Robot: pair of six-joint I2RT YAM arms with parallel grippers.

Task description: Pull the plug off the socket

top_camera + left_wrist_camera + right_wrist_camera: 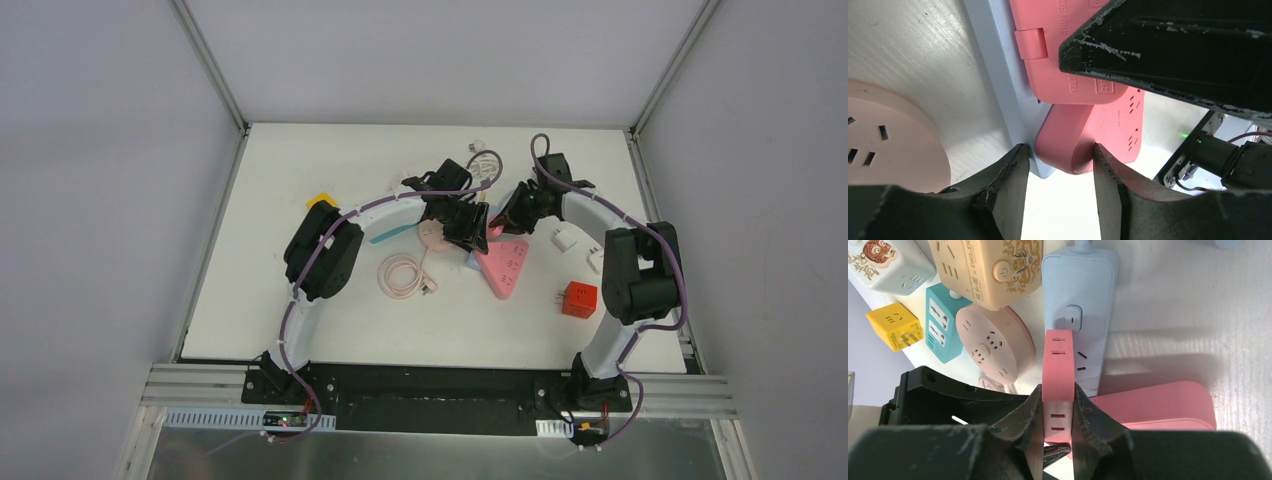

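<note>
A flat pink plug [1058, 360] sits in the light blue power strip [1080, 300], just below the strip's switch. My right gripper [1058, 390] is shut on the plug's two flat sides. In the left wrist view my left gripper [1059, 152] straddles the strip's end. One finger [1010, 185] touches the blue strip [1008, 90], the other touches the corner of a pink triangular socket block [1098, 132] beside it. The plug's labelled back [1068, 55] shows above. From the top, both grippers [470, 232] [505, 222] meet at mid-table.
A round pink socket [995, 342], a teal block [943, 327], a yellow cube [895, 325] and a beige cube [988, 265] lie left of the strip. A red cube [579, 298], white adapters [566, 239] and a coiled pink cable [402, 274] lie nearby.
</note>
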